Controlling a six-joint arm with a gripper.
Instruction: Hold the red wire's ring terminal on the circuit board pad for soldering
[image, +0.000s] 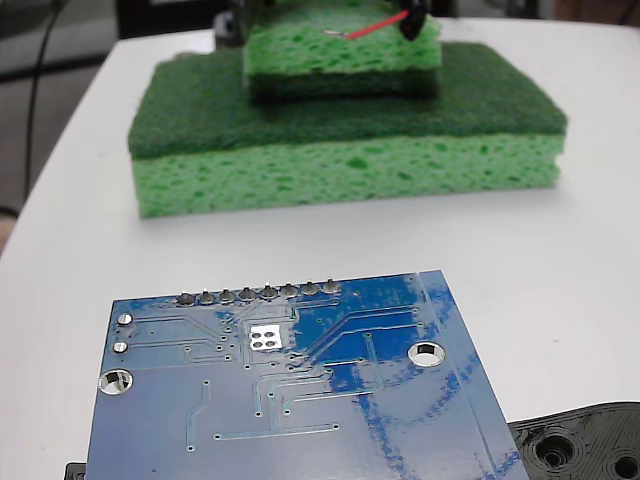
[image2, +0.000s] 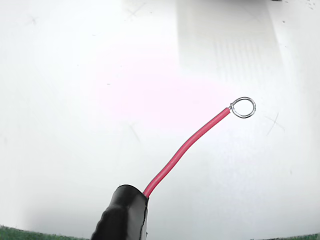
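**Gripper seen at the far edge, closed on the wire**

In the fixed view, only a dark tip of the gripper (image: 411, 20) is seen at the top of the picture, well back from the camera. In the wrist view, one black-wrapped fingertip (image2: 122, 215) is shown at the bottom edge, and the red wire (image2: 187, 149) is gripped there. The arm itself is not shown.

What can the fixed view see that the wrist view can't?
Only the fixed view shows the blue circuit board, its silvery pad, the two stacked green sponges and a black plastic part. Only the wrist view shows the ring terminal clearly as a round loop over plain white table. Both show the red wire sticking out of the black gripper, far from the pad.
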